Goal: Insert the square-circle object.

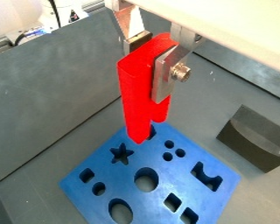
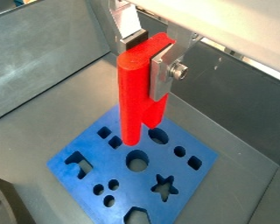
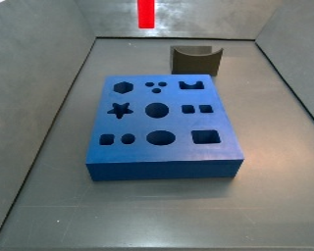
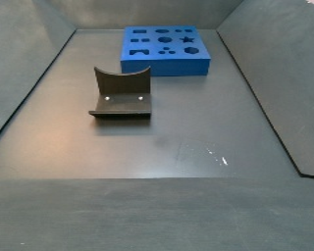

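Gripper (image 1: 157, 70)-clamped red square-circle object (image 1: 140, 92), seemingly upright

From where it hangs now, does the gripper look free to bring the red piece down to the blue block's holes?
Probably yes. The gripper holds the square-circle object upright above the blue block, and nothing shows between them in both wrist views. The dark notched block sits off to one side.

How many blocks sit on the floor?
2: the blue block near one end of the floor, the dark notched block apart from it. The hand holds the red piece above the blue block.
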